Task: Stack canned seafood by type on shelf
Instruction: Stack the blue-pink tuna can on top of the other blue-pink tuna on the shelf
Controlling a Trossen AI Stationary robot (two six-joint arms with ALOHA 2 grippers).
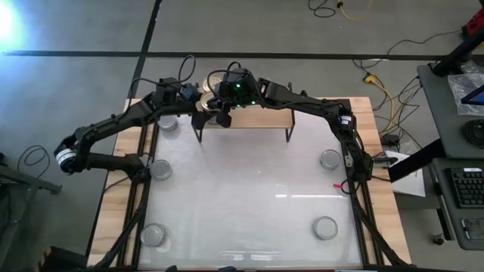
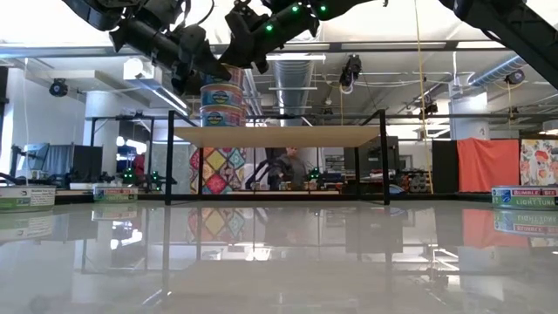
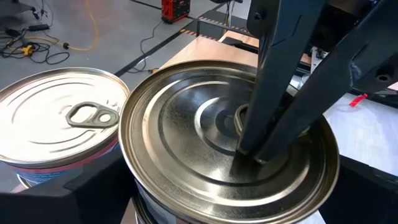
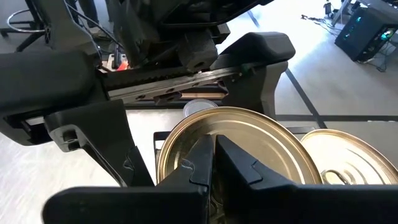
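Table [image 1: 249,204]: white top, five silver-lidded tins scattered near its edges, one at [image 1: 330,159].
Shelf [image 2: 279,136]: wooden board on black legs at the table's far side, a stack of tins [image 2: 221,103] on its left end.
Left gripper [image 1: 203,100]: fingers spread wide either side of the stack's top tin [image 3: 227,149], a second gold tin [image 3: 59,121] just beside.
Right gripper [image 3: 258,155]: clenched, tips pressing down on that gold lid.
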